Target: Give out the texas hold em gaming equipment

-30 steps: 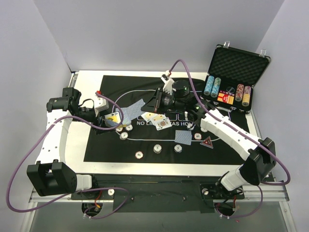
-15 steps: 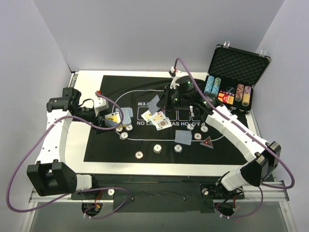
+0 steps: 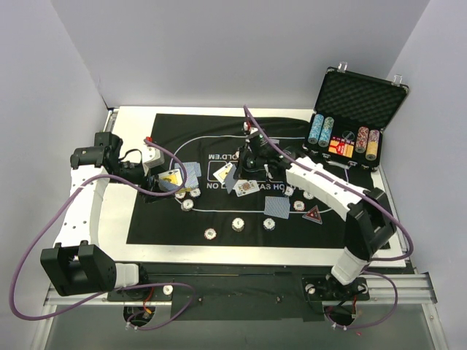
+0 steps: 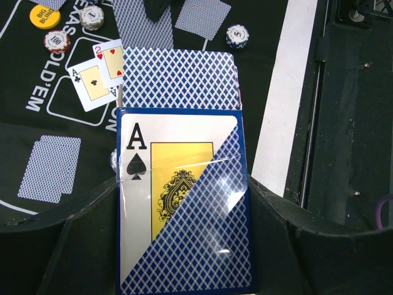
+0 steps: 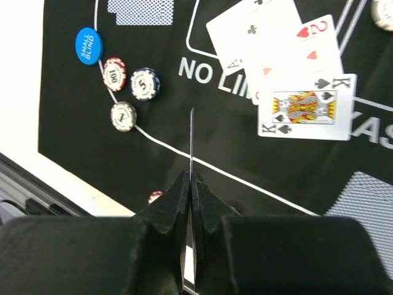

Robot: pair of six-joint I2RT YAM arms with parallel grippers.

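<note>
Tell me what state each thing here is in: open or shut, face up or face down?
left gripper, jaws shut on the pack of cards
right gripper, jaws shut on a single card
case, lid open
king of spades, face up
two of hearts, face up
ace of clubs, face up
pair of cards, face down
chips, lying flat

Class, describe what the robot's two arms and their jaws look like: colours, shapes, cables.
The left arm and right arm each have white link shells, black joint housings and a black base. A thin purple cable loops loosely alongside each. The jaws are matte black, blocky and wedge-shaped.
</note>
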